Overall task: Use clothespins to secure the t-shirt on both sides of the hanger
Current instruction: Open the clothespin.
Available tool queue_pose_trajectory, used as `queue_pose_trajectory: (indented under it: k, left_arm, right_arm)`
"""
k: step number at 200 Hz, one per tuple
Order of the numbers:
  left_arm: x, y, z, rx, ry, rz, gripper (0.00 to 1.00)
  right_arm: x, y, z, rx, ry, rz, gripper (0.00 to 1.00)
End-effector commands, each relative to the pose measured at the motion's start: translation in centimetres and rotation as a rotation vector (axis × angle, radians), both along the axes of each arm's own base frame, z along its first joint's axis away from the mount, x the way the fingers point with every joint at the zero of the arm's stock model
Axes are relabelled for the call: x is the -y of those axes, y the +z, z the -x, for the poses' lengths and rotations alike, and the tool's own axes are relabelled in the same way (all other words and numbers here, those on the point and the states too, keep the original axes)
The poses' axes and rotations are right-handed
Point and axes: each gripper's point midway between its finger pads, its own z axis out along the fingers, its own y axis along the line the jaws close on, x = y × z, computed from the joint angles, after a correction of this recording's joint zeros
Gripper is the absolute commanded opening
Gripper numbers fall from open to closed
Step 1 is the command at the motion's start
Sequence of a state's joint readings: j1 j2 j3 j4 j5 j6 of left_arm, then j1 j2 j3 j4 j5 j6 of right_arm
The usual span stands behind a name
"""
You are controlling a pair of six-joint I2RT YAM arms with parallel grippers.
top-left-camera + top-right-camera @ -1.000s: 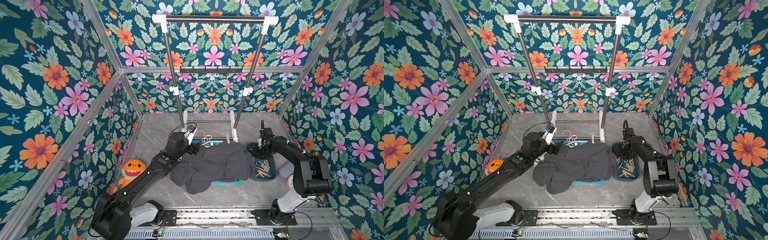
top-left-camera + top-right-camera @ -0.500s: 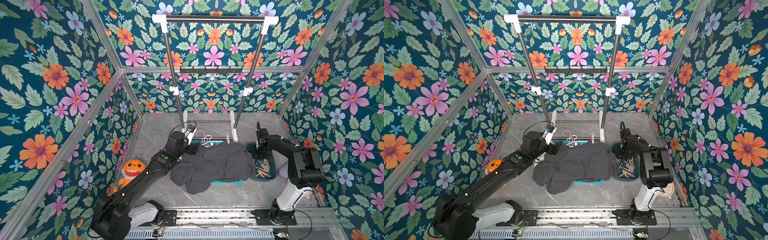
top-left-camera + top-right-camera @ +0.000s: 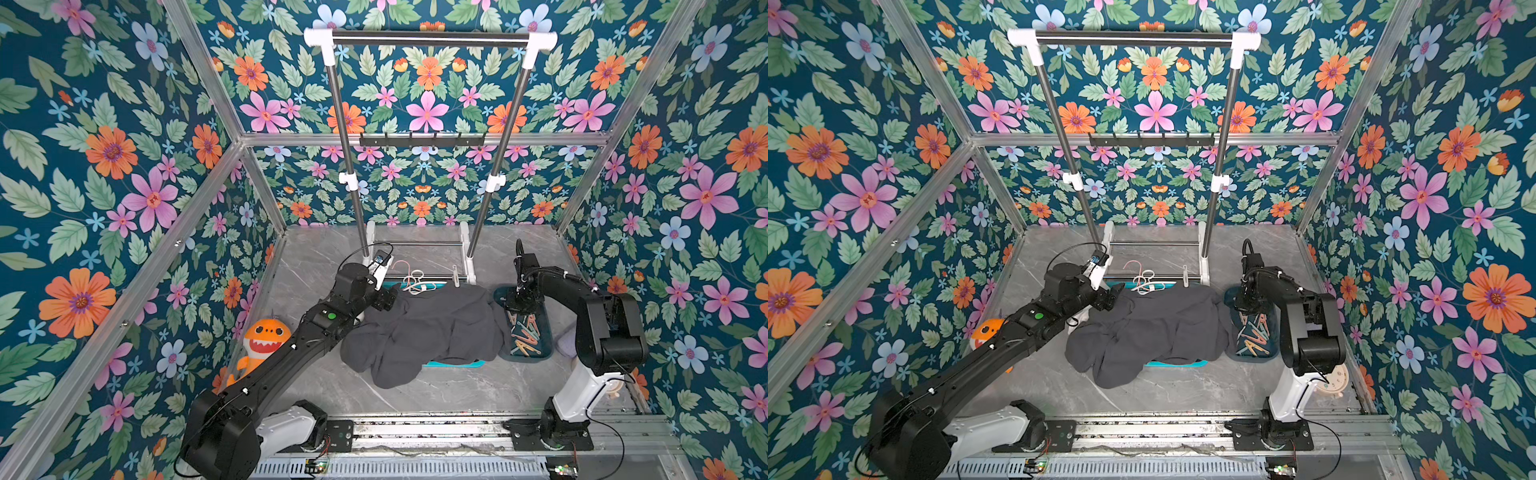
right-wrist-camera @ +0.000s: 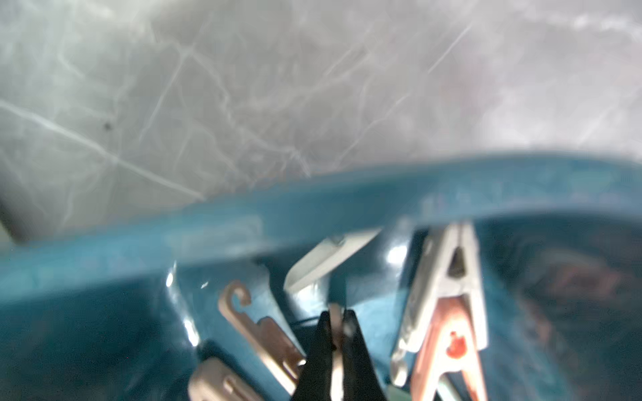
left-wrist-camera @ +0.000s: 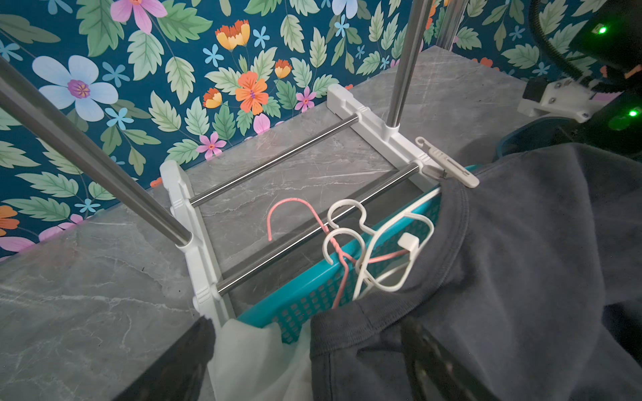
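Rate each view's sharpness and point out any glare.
Right wrist view: blurred throughout, clothespins and teal tray rim smeared, glare spots inside. Left wrist view: sharp on the hangers, soft in the near foreground. Both top views: crisp, evenly lit.

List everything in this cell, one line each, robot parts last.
t-shirt: 1, dark grey, draped over the basket, mid-table
basket: 1, turquoise, under the t-shirt
hangers: at least 2, white and pink, in the basket at the collar
clothespins: many, pastel, in the tray
loose clothespin: 1, white, by the collar at the rack's foot
tray: 1, dark teal, right of the t-shirt
clothes rack: 1, silver and white, at the back
plush shark: 1, orange, by the left wall
left gripper: 1, black, open, at the collar
right gripper: 1, black, in the tray, shut on a tan clothespin
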State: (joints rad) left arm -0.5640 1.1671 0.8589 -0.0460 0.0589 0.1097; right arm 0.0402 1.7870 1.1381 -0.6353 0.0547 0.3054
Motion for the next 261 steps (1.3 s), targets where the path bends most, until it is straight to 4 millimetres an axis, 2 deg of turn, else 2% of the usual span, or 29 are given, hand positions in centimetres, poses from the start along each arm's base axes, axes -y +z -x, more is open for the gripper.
queue_pose_trajectory:
  k: [1, 27, 45, 57, 103, 154, 202, 220, 238, 261]
  left_arm:
    - [0.0, 0.2, 0.0, 0.007, -0.005, -0.007, 0.86]
    - [0.1, 0.5, -0.2, 0.010, -0.003, -0.006, 0.86]
    - [0.0, 0.7, -0.4, 0.010, 0.003, -0.012, 0.86]
    - [-0.1, 0.8, -0.4, 0.010, 0.007, -0.014, 0.86]
    - [-0.8, 0.8, -0.4, -0.002, 0.033, -0.014, 0.85]
    - [-1.3, 0.5, -0.2, -0.025, 0.051, -0.006, 0.84]
    - [-2.3, 0.2, -0.2, -0.045, 0.085, 0.013, 0.84]
    - [-2.7, 0.0, -0.3, -0.062, 0.095, 0.025, 0.83]
    - [-3.0, -0.4, -0.5, -0.087, 0.101, 0.026, 0.82]
    - [-2.7, -0.6, -0.6, -0.096, 0.088, 0.032, 0.82]
  right_arm:
    - [0.0, 0.0, 0.4, -0.020, 0.028, 0.008, 0.15]
    - [-0.3, 0.6, 0.7, -0.010, 0.040, -0.011, 0.34]
    - [-0.6, 1.1, 0.8, 0.007, 0.053, -0.024, 0.41]
    - [-1.0, 1.4, 0.9, 0.018, 0.059, -0.047, 0.50]
    - [-1.9, 0.6, 0.6, 0.003, 0.097, -0.091, 0.56]
    - [-2.2, 0.1, -0.3, 0.015, 0.113, -0.089, 0.52]
    - [-2.4, -0.7, -0.3, -0.023, 0.119, -0.072, 0.38]
    - [-2.3, -0.8, 0.0, -0.032, 0.120, -0.064, 0.38]
    - [-2.4, -1.0, 0.5, -0.049, 0.132, -0.065, 0.47]
    - [-2.0, -1.0, 0.8, -0.053, 0.125, -0.048, 0.43]
